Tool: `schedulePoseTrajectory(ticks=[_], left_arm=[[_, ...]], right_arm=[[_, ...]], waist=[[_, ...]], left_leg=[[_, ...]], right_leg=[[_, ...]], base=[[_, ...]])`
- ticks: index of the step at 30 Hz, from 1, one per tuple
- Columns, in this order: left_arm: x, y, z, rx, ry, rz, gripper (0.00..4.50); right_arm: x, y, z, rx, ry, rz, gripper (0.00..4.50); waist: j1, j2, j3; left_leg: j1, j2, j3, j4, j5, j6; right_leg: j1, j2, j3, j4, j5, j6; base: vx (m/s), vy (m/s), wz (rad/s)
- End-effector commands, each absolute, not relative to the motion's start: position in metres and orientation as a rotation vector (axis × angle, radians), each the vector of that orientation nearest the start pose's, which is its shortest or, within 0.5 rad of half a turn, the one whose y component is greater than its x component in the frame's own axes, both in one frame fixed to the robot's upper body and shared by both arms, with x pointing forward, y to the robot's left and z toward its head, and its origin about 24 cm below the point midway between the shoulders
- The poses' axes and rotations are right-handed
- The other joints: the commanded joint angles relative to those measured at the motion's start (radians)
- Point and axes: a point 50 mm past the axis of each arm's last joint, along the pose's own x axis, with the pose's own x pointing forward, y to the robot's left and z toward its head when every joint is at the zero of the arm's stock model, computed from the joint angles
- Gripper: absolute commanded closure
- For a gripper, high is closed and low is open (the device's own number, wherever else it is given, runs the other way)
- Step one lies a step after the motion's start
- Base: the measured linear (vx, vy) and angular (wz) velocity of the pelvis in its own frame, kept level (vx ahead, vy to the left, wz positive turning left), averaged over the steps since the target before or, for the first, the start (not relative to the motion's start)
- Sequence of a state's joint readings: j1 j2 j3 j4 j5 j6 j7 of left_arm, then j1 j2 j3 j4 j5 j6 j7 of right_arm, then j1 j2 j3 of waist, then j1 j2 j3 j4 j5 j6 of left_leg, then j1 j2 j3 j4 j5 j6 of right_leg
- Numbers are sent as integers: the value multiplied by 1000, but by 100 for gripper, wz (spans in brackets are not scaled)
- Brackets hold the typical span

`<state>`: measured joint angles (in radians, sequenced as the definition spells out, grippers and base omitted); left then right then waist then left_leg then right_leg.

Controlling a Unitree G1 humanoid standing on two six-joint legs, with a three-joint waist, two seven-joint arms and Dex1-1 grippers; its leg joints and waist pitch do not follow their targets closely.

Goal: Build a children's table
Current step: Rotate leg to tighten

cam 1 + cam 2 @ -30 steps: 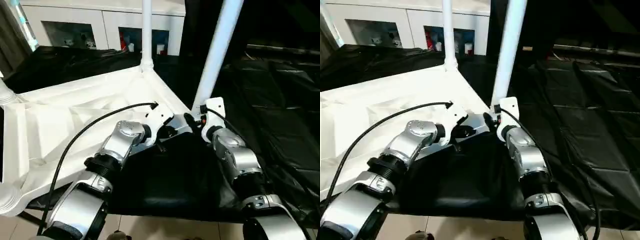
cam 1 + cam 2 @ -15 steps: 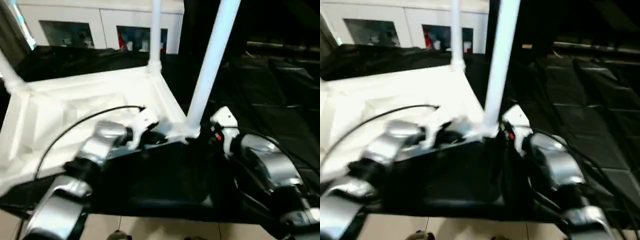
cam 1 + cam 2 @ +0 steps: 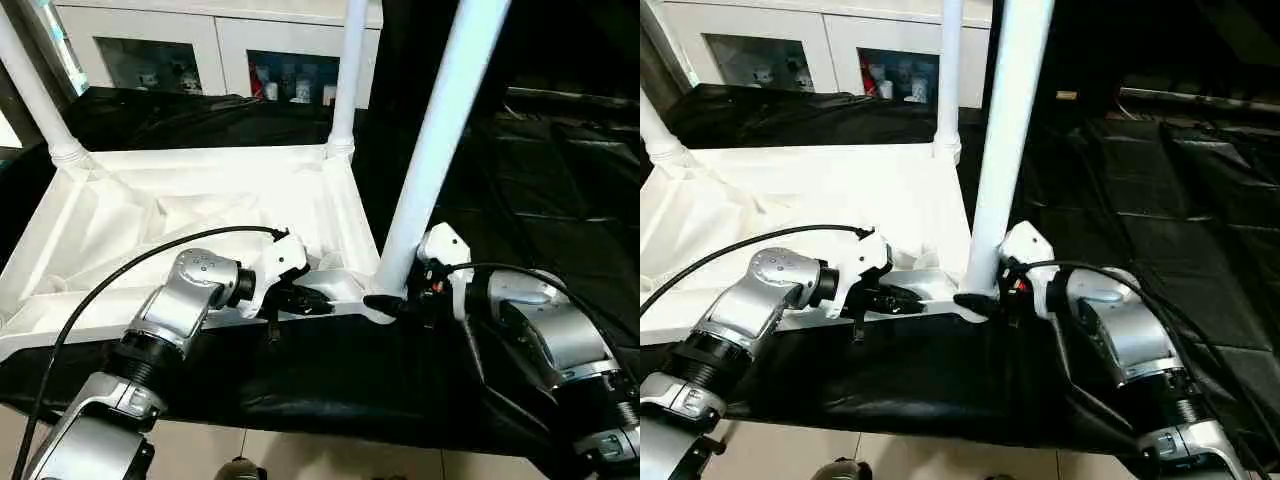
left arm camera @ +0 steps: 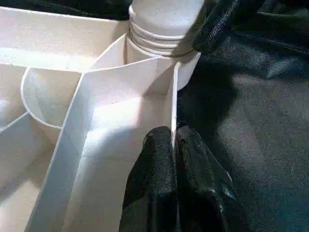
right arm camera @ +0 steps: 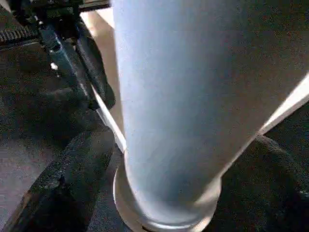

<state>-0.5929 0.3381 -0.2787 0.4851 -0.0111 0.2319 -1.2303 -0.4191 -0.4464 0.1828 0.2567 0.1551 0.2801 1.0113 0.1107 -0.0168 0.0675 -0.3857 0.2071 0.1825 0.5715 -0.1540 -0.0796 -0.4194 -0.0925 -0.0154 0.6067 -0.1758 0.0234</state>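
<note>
Ribbed white tabletop [image 3: 190,215] lies upside down on black sheeting [image 3: 540,210]. Left gripper [image 4: 173,145] pinches its thin rim; right gripper [image 3: 385,303] straddles 1 smooth tubular leg [image 3: 440,140], fingers spread.

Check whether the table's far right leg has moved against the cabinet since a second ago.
Yes. The far right leg has shifted right against the cabinet, from mid glass door to its right edge.

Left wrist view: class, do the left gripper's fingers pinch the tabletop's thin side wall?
Yes, the two black fingers are pressed together on the thin upright edge wall of the white tabletop.
</note>
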Motion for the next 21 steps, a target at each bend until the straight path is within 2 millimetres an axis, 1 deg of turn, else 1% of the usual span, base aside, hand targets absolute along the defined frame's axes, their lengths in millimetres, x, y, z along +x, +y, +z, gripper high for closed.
schedulePoseTrajectory(ticks=[1, 3, 5, 6, 8, 9, 11, 12, 13, 14, 16, 21], left_arm=[[310, 106, 68, 279, 393, -1438, 450], [310, 107, 68, 281, 393, -1436, 450], [310, 107, 68, 282, 393, -1434, 450], [310, 107, 68, 283, 394, -1433, 450], [310, 108, 68, 282, 395, -1430, 450], [309, 108, 68, 282, 396, -1428, 450], [309, 109, 68, 281, 398, -1426, 450], [309, 109, 68, 281, 398, -1426, 450], [309, 109, 68, 281, 398, -1425, 450], [309, 109, 68, 281, 399, -1424, 450], [309, 110, 67, 279, 402, -1421, 450], [309, 112, 67, 280, 405, -1414, 450]], right_arm=[[298, -157, 67, -260, 350, 1105, 88], [297, -157, 67, -261, 353, 1107, 88], [297, -157, 66, -262, 355, 1108, 122], [297, -157, 66, -260, 356, 1107, 122], [297, -157, 66, -255, 356, 1108, 139], [298, -157, 66, -252, 356, 1109, 139], [297, -156, 66, -250, 359, 1113, 166], [297, -156, 66, -250, 359, 1113, 173], [298, -156, 66, -253, 359, 1113, 179], [297, -156, 65, -255, 362, 1116, 179], [297, -156, 64, -256, 367, 1120, 195], [297, -156, 63, -257, 371, 1127, 199]], waist=[[0, -10, -76], [0, -10, -76], [0, -11, -76], [0, -11, -76], [0, -11, -76], [0, -13, -76], [0, -12, -75], [0, -15, -75], [1, -13, -75], [0, -16, -75], [0, -14, -75], [0, -16, -75]], left_leg=[[17, 10, 6, -57, -202, 47], [17, 10, 6, -56, -198, 49], [17, 10, 6, -55, -195, 50], [17, 10, 6, -55, -196, 51], [17, 10, 6, -54, -193, 52], [17, 10, 6, -54, -194, 53], [17, 10, 6, -54, -196, 54], [17, 10, 7, -53, -197, 55], [17, 10, 6, -54, -199, 53], [16, 10, 6, -53, -197, 53], [17, 10, 6, -53, -200, 53], [16, 9, 6, -52, -193, 55]], right_leg=[[52, -27, 15, -60, -122, -231], [52, -27, 14, -59, -117, -233], [52, -27, 14, -58, -113, -234], [52, -26, 14, -58, -114, -234], [53, -27, 14, -57, -112, -236], [53, -27, 14, -56, -116, -235], [52, -27, 14, -57, -122, -234], [52, -27, 14, -58, -125, -233], [52, -27, 14, -58, -134, -231], [53, -27, 14, -57, -134, -230], [51, -28, 14, -58, -141, -228], [52, -27, 14, -56, -133, -228]], base=[[0, 0, 0], [0, 0, 0], [0, 0, 0], [0, 0, 0], [0, 0, 0], [0, 0, 0], [0, 0, 0], [0, 0, 0], [0, 0, 0], [0, 0, 0], [0, 0, 0], [0, 0, 0]])
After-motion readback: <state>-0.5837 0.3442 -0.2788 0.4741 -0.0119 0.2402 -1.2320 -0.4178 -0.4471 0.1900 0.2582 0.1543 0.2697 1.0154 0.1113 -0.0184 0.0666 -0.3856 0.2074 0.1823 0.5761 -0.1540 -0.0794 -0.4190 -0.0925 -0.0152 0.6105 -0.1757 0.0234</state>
